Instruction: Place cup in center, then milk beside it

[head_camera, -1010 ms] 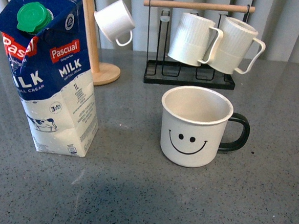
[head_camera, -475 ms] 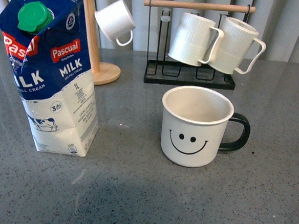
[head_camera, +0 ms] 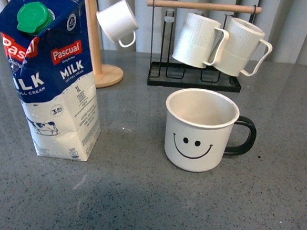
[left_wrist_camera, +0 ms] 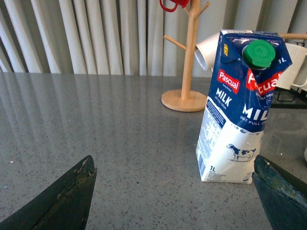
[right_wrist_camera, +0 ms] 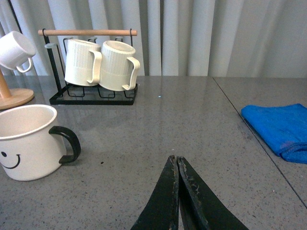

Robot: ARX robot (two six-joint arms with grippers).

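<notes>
- Left pincer point(left_wrist_camera: 173, 165): released, the two dark fingers spread wide with nothing between them; both fingers are cut off by the frame of the left wrist view.
- Right pincer point(right_wrist_camera: 175, 160): clenched, tips pressed together, grasping nothing, low over the bare surface point(head_camera: 137, 203).
- Neither arm shows in the front view.
- Compared with the frames from 1.0 s and 0.5 s ago, nothing has moved; cup and milk stand on the same spots.
- Cup point(head_camera: 200, 131): upright on the surface a little right of the middle, smiley facing the robot, dark handle to the robot's right. Its left side is cut off in the right wrist view.
- Milk point(head_camera: 56, 76): upright on the left, clear gap between it and the cup, green cap on top. The red label on its left face is only partly readable.
- Blue cloth point(right_wrist_camera: 280, 127): far right on the surface, cut by the frame edge.
- Black rack point(head_camera: 194, 76) just behind the cup, with two ribbed mugs point(head_camera: 198, 39) hung tilted under its wooden bar.
- Wooden mug tree point(head_camera: 93, 32) behind the milk, small white cup point(head_camera: 118, 20) hanging on it; its top is out of frame, and a red item point(left_wrist_camera: 170, 4) is barely visible there.
- Grey curtain point(right_wrist_camera: 192, 33) at the back.
</notes>
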